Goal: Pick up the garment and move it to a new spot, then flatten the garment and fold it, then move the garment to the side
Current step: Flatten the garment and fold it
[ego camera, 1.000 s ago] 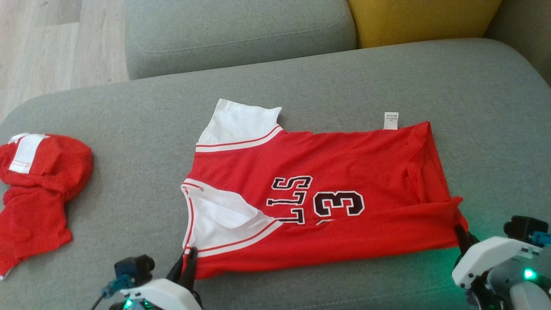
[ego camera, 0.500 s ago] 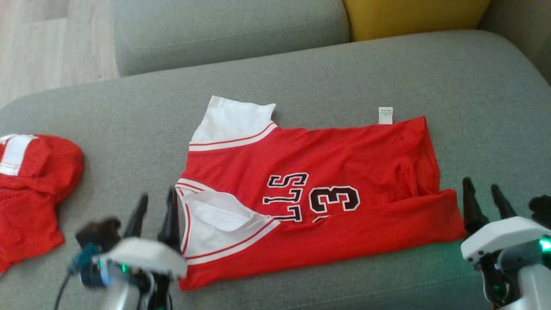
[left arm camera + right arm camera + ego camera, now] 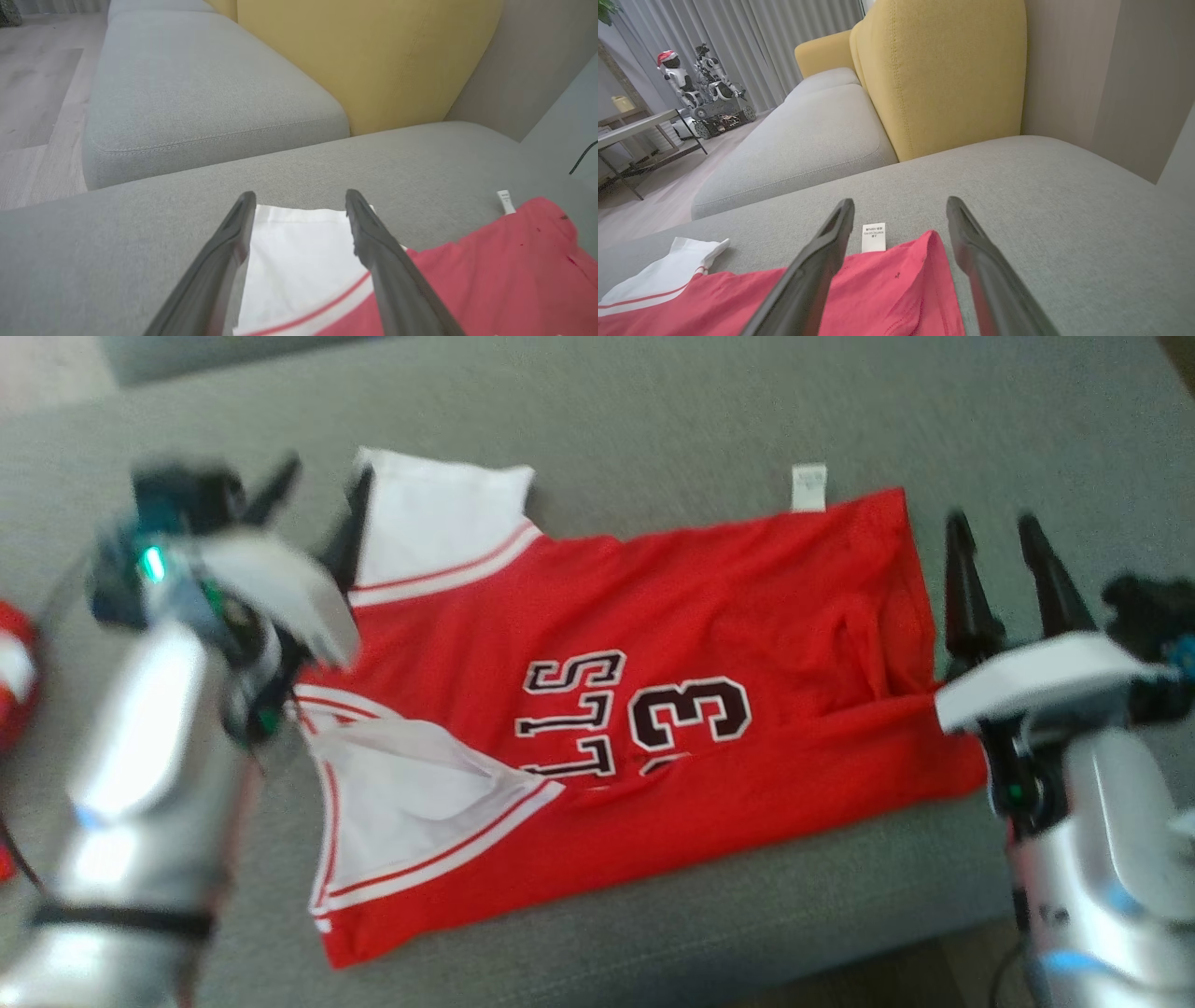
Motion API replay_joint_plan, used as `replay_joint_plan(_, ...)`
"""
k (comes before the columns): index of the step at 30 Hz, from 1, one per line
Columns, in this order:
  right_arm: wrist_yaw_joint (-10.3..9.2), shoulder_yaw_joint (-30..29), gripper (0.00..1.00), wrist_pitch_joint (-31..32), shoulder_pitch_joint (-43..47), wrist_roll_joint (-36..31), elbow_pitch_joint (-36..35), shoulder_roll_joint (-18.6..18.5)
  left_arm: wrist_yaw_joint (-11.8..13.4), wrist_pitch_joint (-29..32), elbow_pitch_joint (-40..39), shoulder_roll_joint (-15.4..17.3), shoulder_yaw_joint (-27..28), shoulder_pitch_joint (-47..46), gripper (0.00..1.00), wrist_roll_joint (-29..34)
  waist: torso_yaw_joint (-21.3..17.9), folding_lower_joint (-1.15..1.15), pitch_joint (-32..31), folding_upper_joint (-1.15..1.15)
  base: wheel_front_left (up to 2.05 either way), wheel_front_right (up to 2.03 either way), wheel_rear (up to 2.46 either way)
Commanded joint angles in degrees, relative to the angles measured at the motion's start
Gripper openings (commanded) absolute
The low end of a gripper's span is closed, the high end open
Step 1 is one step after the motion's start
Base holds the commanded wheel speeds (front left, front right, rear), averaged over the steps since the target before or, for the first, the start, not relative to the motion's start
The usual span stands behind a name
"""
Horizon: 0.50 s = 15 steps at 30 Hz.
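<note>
garment: red jersey lying sideways and mostly flat on the sofa cushion, its near long edge turned up over the printing.
white sleeve: sticks out at the far left corner, a little rumpled.
care label: pokes past the far edge, near the right corner.
left pincer: fingers apart, holding nothing, straddling the sleeve.
right pincer: fingers apart, empty, just beside the far right hem corner.
likely step: taking both far corners for the next fold.
risk, layers: a shallow pinch may catch only the top layer, so the fold drags crooked.
risk, sleeve: gripping the loose sleeve, not the body, would leave the left side slack.
risk, near fold: an uneven pull could undo it.
</note>
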Motion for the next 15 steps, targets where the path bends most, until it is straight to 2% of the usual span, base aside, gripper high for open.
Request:
replay_joint_plan(1, -0.04, 2.17, 1.0, -0.5, -3.47, -0.65, -1.76, 0.36, -0.66, 2.32, 0.37, 3.15, 0.75, -5.97, 1.0, 0.56, -3.76, 0.0, 4.79, 0.0, 0.0, 0.0, 0.0)
replay_joint_plan(6, -0.04, 4.8, 1.0, -0.44, -8.43, -0.51, -0.64, 0.69, -1.59, 11.26, 8.26, 7.03, -3.7, -16.44, 1.0, -0.18, -6.66, 0.0, 8.57, 0.0, 0.0, 0.0, 0.0)
replay_joint_plan(15, -0.04, 6.18, 1.0, -1.38, -12.03, 0.02, 2.16, 0.97, -1.67, 18.18, 14.61, 12.89, -13.43, -23.82, 1.0, -2.95, -9.64, 0.0, 11.28, 0.0, 0.0, 0.0, 0.0)
